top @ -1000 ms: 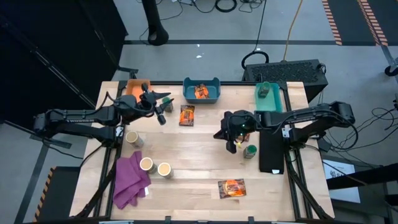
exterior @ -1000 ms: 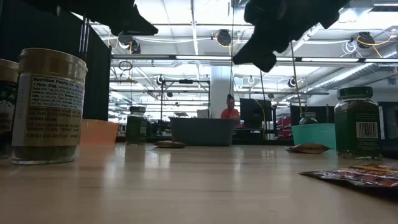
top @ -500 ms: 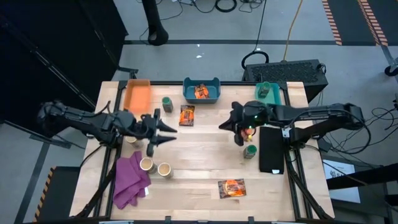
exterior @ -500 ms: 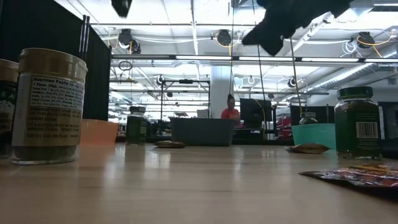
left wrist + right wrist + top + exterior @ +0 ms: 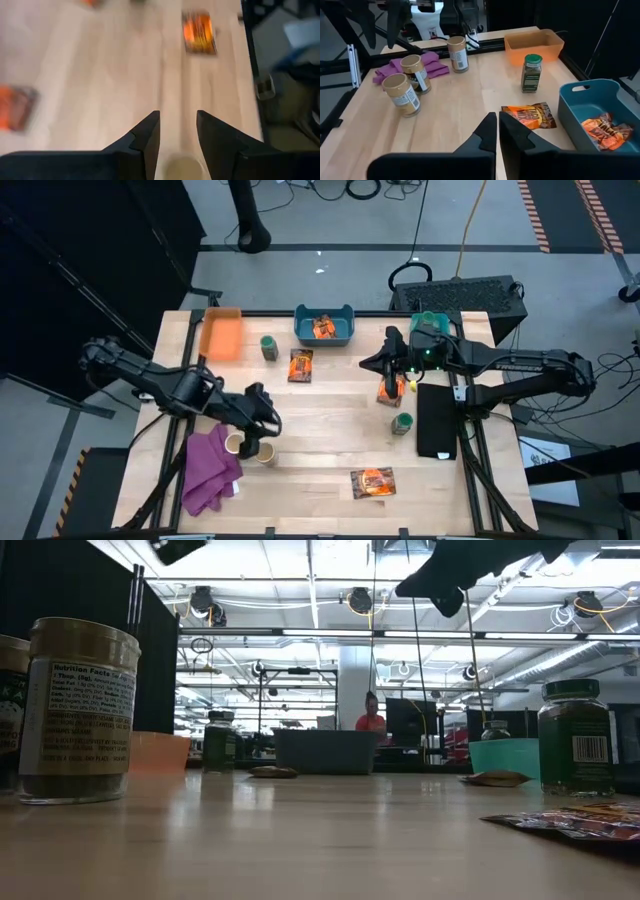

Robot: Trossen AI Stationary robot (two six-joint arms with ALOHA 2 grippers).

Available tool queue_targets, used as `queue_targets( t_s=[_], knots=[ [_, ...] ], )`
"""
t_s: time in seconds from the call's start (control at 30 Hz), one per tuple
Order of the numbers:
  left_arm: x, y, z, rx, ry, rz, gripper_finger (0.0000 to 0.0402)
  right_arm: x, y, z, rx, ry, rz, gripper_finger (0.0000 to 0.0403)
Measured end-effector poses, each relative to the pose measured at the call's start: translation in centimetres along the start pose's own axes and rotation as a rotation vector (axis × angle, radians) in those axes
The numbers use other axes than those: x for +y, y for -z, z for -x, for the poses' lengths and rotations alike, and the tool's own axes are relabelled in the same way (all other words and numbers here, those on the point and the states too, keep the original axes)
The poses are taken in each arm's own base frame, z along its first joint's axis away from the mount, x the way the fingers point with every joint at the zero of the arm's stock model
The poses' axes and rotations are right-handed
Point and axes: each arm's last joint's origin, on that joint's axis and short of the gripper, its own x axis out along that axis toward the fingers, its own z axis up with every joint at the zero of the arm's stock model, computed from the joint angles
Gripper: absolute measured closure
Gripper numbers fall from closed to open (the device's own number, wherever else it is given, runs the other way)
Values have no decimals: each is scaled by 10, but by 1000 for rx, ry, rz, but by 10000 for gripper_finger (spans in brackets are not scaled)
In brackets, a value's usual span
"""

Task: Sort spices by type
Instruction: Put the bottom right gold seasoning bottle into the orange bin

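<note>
My left gripper (image 5: 262,434) hangs open above two tan jars (image 5: 236,443) (image 5: 265,453) beside the purple cloth (image 5: 208,470). One jar's cream top (image 5: 181,166) shows below the gap between its fingers, untouched. My right gripper (image 5: 366,364) (image 5: 497,126) is shut and empty, high over the table's far right. Under its arm an orange packet (image 5: 390,392) lies flat. Other packets lie near the blue bin (image 5: 300,365) and near the front edge (image 5: 372,482). Green jars stand by the orange bin (image 5: 268,347) and right of centre (image 5: 402,423).
The orange bin (image 5: 221,335), the blue bin (image 5: 324,327) holding a packet (image 5: 602,131), and the teal bin (image 5: 432,332) stand along the far edge. A third tan jar (image 5: 457,53) stands by the cloth. A black slab (image 5: 436,420) lies at the right edge.
My left gripper has swung from beside the orange bin toward the near edge and now hangs over the tan jars, having turned about on the way. My right gripper has risen and gone toward the far edge, uncovering the orange packet under it. No object has moved.
</note>
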Motion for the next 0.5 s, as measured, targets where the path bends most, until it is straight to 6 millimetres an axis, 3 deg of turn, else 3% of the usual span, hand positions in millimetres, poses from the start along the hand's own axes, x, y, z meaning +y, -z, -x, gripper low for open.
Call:
queue_targets(
  t_s=[0.3, 0.5],
  knots=[
    [-3, 15, 6, 221, -7, 171, 268, -2, 0, 0, 5, 7, 26, 403],
    [-14, 22, 0, 303, 20, 266, 268, -2, 1, 0, 10, 7, 23, 403]
  ],
)
